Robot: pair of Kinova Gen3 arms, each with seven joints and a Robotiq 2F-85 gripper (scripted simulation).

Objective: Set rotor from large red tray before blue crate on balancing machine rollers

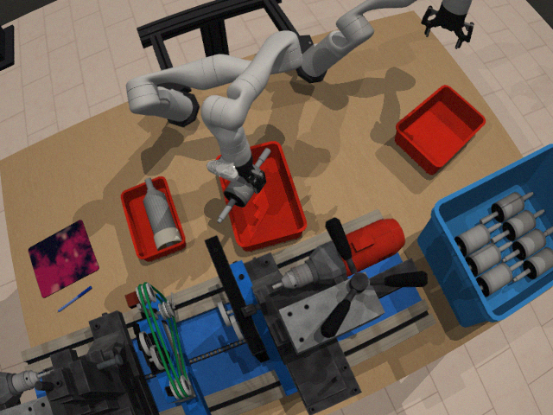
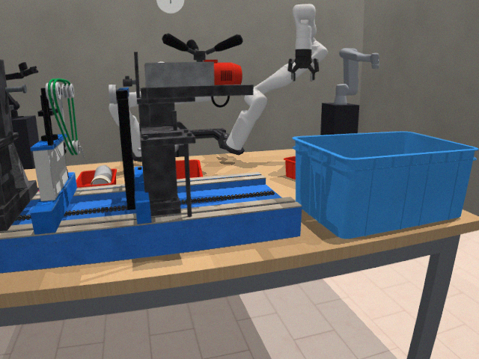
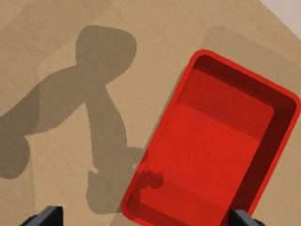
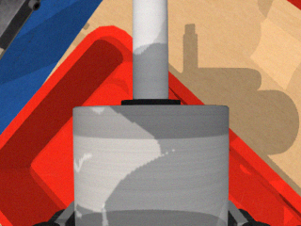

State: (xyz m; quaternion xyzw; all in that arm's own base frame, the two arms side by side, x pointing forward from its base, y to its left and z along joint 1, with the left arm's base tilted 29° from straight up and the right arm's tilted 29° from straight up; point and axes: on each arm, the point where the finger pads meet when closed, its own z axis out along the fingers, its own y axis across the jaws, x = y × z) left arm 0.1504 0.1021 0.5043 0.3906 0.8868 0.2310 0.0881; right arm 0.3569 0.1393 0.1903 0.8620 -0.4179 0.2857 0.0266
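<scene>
My right gripper [image 1: 252,181] [image 4: 150,218] is shut on the grey rotor [image 1: 239,194] [image 4: 150,165]. It holds the rotor above the large red tray [image 1: 279,223] [image 4: 52,99], with one shaft end reaching past the tray's left rim in the top view. The balancing machine [image 1: 209,328] [image 2: 216,227] stands in front of the tray. White roller discs show at its belt stand and, partly hidden, behind the black upright bar. My left gripper [image 1: 442,40] [image 2: 303,75] [image 3: 143,217] is open and empty, high at the far right, away from the rotor.
The blue crate [image 1: 451,281] [image 2: 386,193] holds several rotors at the right. A small red tray [image 1: 143,251] with a grey part stands left; an empty red tray [image 1: 418,156] [image 3: 207,151] stands at the back right. The tall black bar [image 1: 234,296] and drill-like head [image 1: 331,310] rise over the machine.
</scene>
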